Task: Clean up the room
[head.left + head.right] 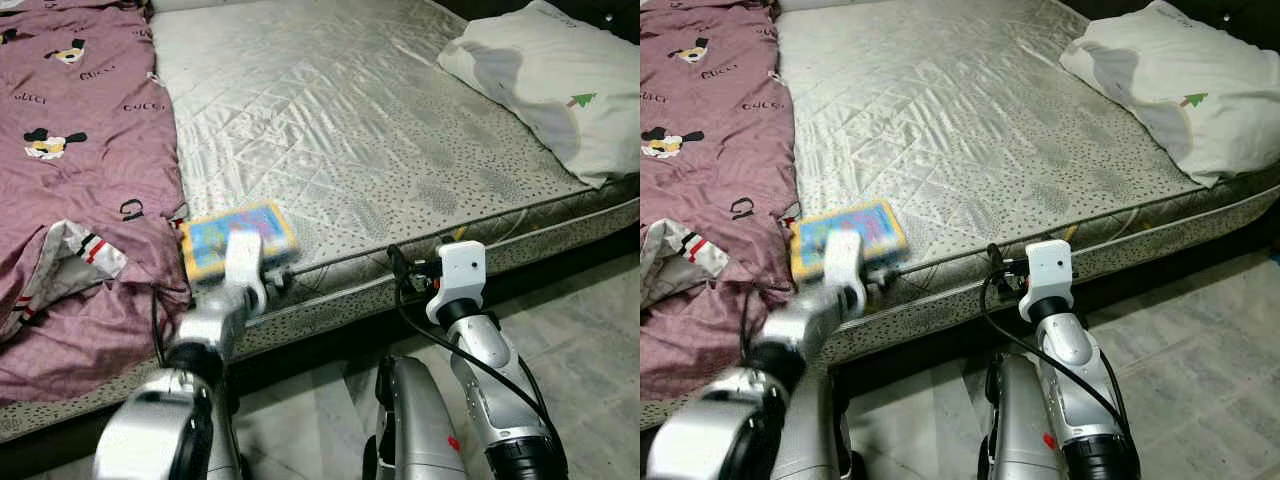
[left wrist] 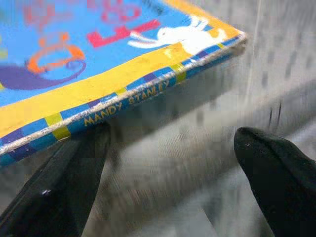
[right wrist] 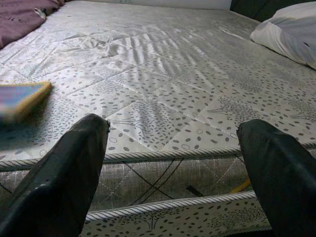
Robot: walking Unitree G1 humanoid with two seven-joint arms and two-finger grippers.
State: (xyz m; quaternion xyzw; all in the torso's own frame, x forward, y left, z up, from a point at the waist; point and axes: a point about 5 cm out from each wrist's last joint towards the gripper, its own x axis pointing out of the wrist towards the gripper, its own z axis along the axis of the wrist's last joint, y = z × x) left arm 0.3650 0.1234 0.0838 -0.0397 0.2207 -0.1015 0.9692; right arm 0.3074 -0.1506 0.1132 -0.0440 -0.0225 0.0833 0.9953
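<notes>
Left end effector (image 2: 168,163) first: we have it spread wide at the near edge of the mattress (image 1: 330,120), one finger (image 2: 64,182) just under the spine of the colourful picture book (image 1: 238,238), the other well clear of it. The book is raised off the mattress by the edge, moving along with this end effector, beside the purple duvet (image 1: 80,150). Our right end effector (image 3: 173,163) hangs open too, near the mattress border, holding nothing; its cable could snag there. Farther off, the white pillow (image 1: 545,85) sits at the far corner.
</notes>
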